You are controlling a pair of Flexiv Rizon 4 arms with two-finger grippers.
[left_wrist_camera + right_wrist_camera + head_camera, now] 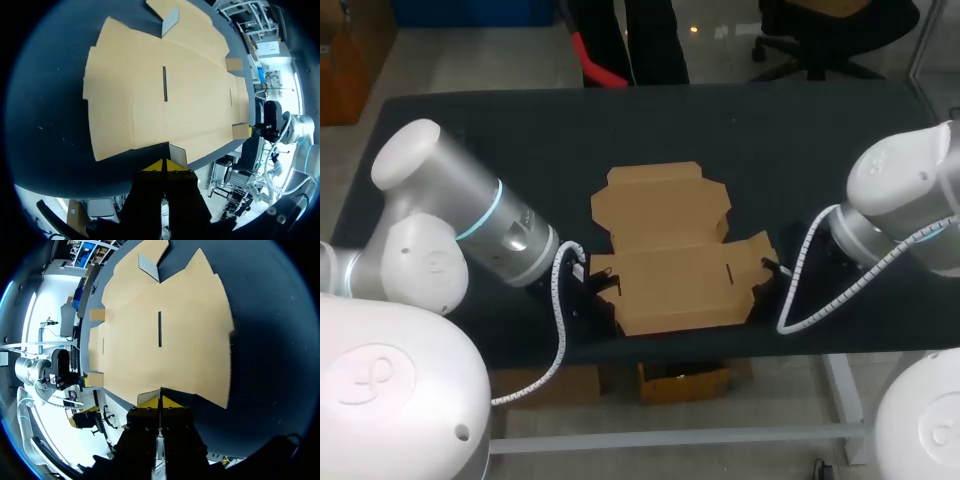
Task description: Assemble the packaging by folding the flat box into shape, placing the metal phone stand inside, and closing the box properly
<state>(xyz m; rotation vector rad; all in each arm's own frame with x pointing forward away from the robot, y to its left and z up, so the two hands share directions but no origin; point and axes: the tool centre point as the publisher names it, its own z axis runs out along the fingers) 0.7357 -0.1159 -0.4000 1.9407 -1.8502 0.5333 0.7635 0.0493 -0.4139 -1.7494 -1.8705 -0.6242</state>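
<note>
The flat brown cardboard box [670, 250] lies unfolded on the dark table, near its front edge. My left gripper [592, 285] is at the box's left side, and my right gripper [770, 270] is at its right side. In the left wrist view the yellow tips [163, 165] are pressed together at the cardboard's [165, 85] edge, beside a small raised side flap [178, 153]. The right wrist view is similar: the right gripper [159, 402] is shut against the edge of the cardboard [165, 330], next to a small lifted flap [149, 395]. Neither gripper holds anything.
Bare dark table [470, 130] surrounds the box at the back and both sides. The table's front edge [720, 352] runs just below the box. Across the box, each wrist view shows my other arm's gripper [272, 122] [60, 367].
</note>
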